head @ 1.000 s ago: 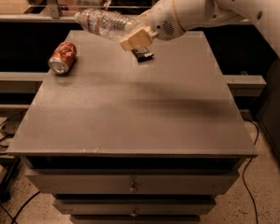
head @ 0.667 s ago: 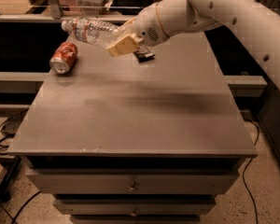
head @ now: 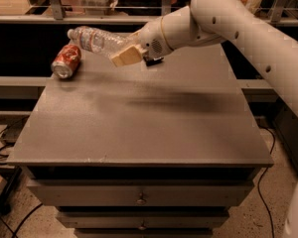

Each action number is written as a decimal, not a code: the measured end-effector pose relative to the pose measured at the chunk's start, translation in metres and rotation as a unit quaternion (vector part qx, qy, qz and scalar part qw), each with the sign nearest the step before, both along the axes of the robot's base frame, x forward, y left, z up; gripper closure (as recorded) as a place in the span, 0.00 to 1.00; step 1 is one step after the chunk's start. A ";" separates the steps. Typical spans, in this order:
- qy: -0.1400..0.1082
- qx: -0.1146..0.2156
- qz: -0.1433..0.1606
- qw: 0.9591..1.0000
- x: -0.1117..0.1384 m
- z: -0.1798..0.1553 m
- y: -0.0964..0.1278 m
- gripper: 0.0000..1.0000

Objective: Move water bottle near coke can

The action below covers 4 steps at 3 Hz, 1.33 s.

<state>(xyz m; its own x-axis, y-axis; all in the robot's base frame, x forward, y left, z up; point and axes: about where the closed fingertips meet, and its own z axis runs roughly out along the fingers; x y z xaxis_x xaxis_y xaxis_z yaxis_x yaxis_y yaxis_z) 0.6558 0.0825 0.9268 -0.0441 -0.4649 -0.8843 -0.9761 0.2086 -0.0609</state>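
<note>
A: Where are we?

B: Our gripper [head: 125, 55] is clamped on the water bottle [head: 97, 39] and holds it tilted in the air, cap end near the coke can [head: 66, 61].

A: What are the risks?

B: The can lies on its side by the table [head: 154, 128] edge, so a nudge as we lower could roll it off. The bottle is clear, crinkled and white-capped, and it may slip.

Bottle over the far left of the table, beside the can

The can [head: 66, 61] lies on its side at the table's [head: 139, 128] far left corner. The gripper [head: 125, 54], reaching in from the right, holds the bottle [head: 97, 39] above the tabletop, cap end leftward, just behind and right of the can. A wrapper [head: 154, 61] lies right of the gripper. Drawers [head: 139, 195] sit below the tabletop.
</note>
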 end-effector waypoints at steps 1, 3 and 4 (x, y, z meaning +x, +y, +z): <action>0.023 0.005 -0.016 1.000 0.005 -0.023 0.000 1.00; 0.074 0.007 -0.049 0.996 0.008 -0.069 -0.005 0.50; 0.081 0.013 -0.066 0.994 0.011 -0.076 -0.012 0.27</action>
<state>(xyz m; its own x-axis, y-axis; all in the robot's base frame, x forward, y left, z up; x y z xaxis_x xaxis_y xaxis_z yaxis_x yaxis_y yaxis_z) 0.6664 0.0709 0.8512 -0.2466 -0.4225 -0.8722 -0.9368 0.3343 0.1030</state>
